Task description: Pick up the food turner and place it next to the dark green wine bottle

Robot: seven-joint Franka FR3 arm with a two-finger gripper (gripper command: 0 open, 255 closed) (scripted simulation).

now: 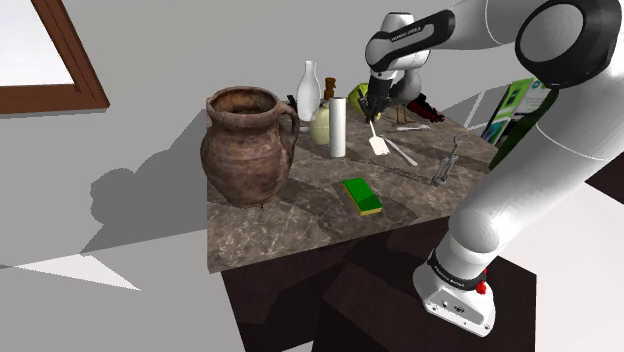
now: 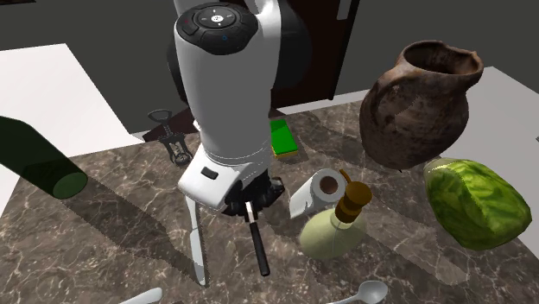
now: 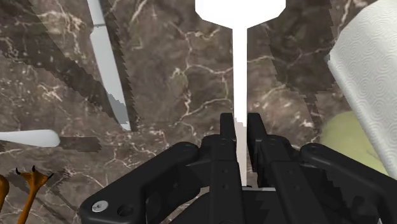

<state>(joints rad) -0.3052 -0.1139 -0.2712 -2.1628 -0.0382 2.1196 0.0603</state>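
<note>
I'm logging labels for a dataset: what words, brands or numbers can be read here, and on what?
None can be read.
Arm's upper dark band: white lettering, too small.
Arm's lower dark band: lettering, too small.
Green box: white marks, blurred.
Turner: blank.

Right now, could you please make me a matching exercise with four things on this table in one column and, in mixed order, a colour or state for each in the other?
Things:
1. food turner
2. sponge
3. jug
4. paper towel roll

Descriptions:
a. brown, with a handle
b. clasped in the pincer
c. green, lying flat
d. white cylinder, standing upright

Pairs: 1-b, 2-c, 3-a, 4-d
</note>
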